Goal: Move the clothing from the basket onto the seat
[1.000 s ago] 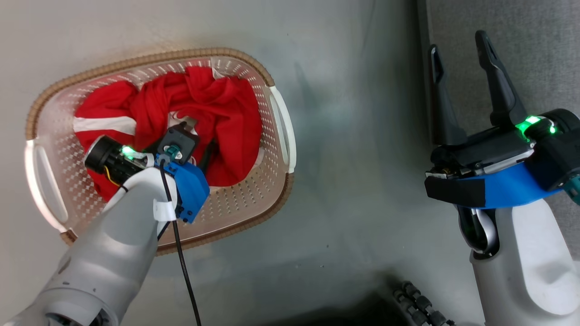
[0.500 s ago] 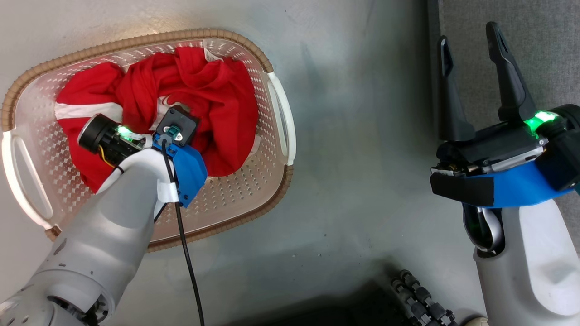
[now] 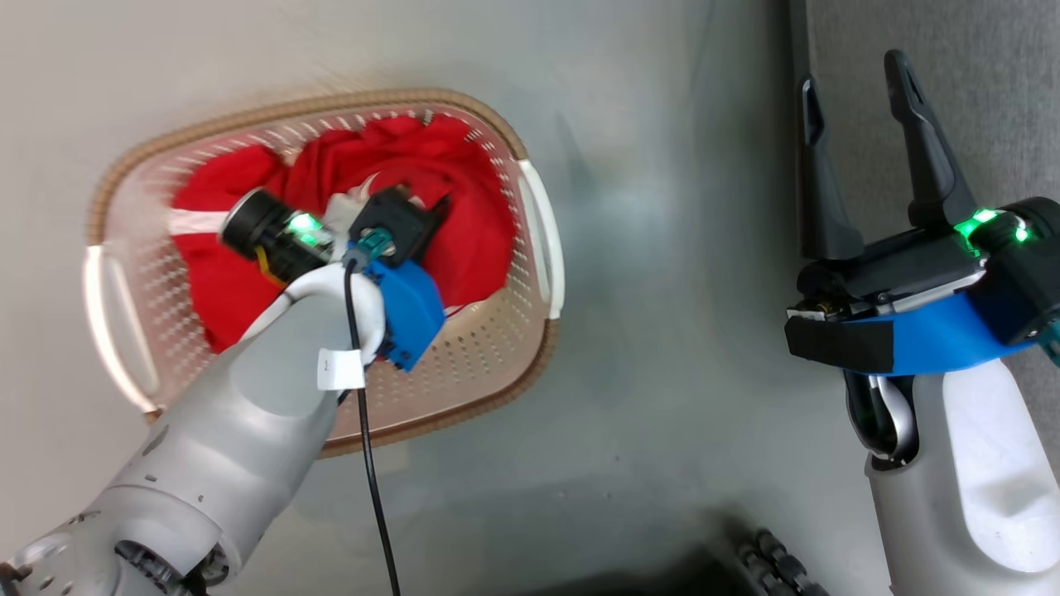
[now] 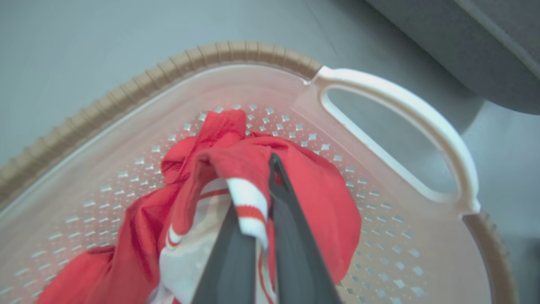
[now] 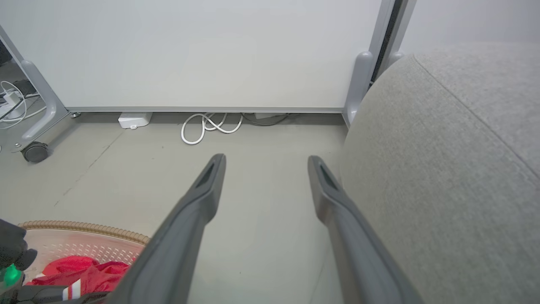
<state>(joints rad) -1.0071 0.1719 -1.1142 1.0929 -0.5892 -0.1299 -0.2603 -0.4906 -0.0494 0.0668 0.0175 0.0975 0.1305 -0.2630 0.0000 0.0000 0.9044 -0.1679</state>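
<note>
Red garments (image 4: 329, 202) all lie in the cream laundry basket (image 3: 484, 356); the left gripper (image 4: 261, 185) pinches a white-striped fold. The right gripper (image 5: 263, 162) gapes empty beside the grey seat (image 5: 443, 169), nothing delivered yet.

Smooth grey floor (image 3: 662, 331) is catching a soft, dull sheen. White wall panel (image 5: 202, 50) is standing on a grey post (image 5: 363, 80), with a castor (image 5: 33, 152) showing at far left. White cable (image 5: 211, 126) is lying coiled near a small white box (image 5: 135, 119) at the panel's foot.
</note>
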